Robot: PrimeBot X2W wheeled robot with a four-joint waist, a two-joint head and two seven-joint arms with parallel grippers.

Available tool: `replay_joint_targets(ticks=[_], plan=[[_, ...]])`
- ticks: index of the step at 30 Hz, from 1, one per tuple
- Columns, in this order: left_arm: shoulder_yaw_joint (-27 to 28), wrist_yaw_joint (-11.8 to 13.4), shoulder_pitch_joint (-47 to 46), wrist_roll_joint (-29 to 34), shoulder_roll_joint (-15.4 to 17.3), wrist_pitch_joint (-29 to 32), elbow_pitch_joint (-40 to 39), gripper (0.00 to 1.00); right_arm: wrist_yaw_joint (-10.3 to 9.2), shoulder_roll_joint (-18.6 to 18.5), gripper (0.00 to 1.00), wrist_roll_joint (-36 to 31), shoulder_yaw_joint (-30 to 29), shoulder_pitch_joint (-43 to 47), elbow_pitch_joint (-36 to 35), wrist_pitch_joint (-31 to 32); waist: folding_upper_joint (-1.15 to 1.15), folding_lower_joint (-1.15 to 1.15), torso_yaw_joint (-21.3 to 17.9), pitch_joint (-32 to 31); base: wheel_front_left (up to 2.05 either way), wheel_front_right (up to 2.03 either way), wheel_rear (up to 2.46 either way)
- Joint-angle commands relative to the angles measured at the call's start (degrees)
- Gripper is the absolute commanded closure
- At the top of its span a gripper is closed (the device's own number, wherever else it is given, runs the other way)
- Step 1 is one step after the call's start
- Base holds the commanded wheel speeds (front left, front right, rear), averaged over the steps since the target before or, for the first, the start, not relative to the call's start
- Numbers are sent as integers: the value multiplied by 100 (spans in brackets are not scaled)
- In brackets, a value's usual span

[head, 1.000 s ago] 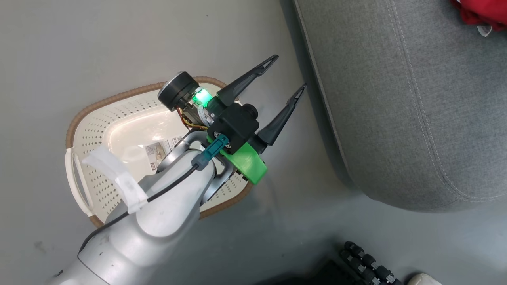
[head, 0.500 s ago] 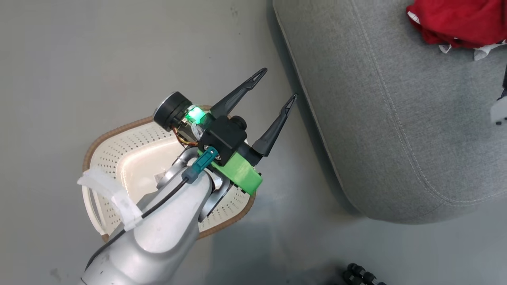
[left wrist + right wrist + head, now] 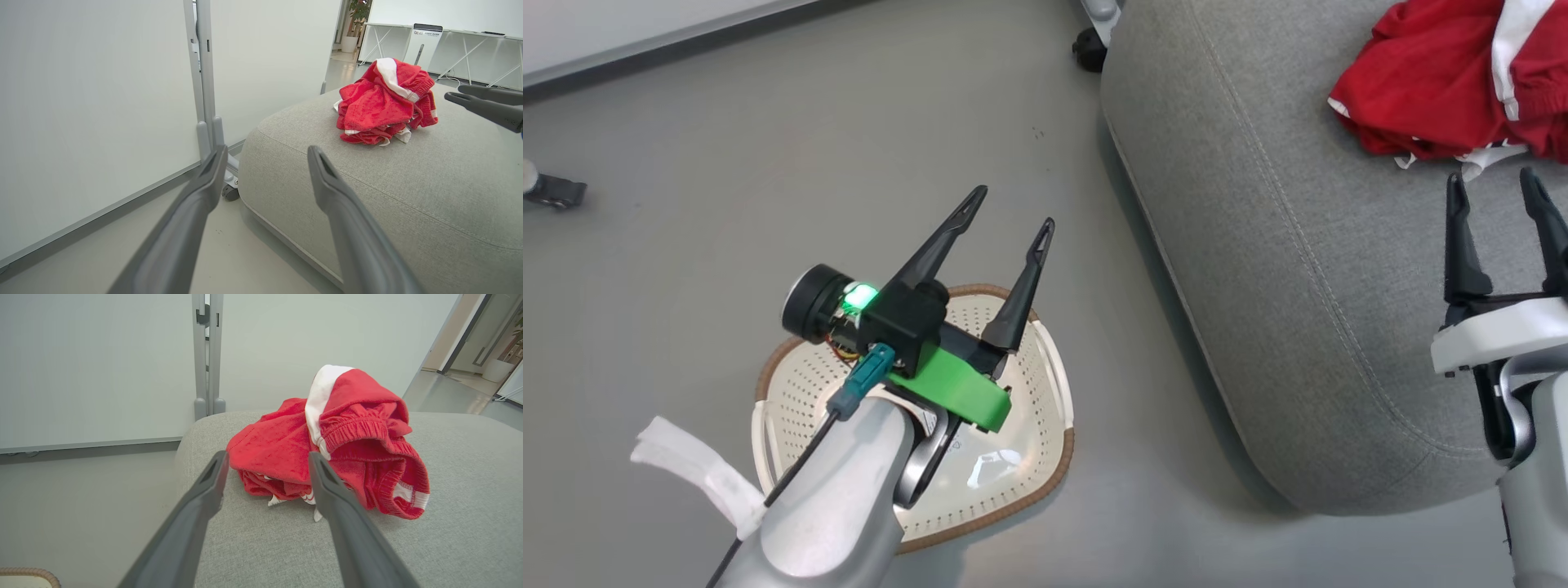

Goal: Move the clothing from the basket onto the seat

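Red clothing (image 3: 1437, 90), crumpled in a heap with a white stripe showing, lies on top of the big grey seat (image 3: 1258, 269). The robot's right gripper (image 3: 1489, 176) hangs just beside the heap — its fingers spread wide, nothing between them. On the floor (image 3: 727, 180) next to the seat stands the cream basket (image 3: 796, 388); the left gripper (image 3: 1013, 206) hovers over it, fingers likewise spread and holding nothing — tips angled toward the seat.
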Motion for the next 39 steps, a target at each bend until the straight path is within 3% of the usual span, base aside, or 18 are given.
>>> replay_joint_targets(ticks=[1, 21, 39], plan=[[121, 43, 172, -29, -6, -2, -44, 0, -6, 48, 0, 38, 40, 153, -98, 0, 0, 0, 293, -325, 0, 0, 0], [2110, 101, 1580, 140, -153, -3, -364, 0, -6, 631, 0, -182, 791, 849, -999, 0, 0, 0, 1275, -1294, 0, 0, 0], [2909, -74, 2408, 460, -401, -2, -522, 0, -6, 905, 0, -280, 1101, 1668, -1226, 0, 0, 0, 1482, -1880, 0, 0, 0]])
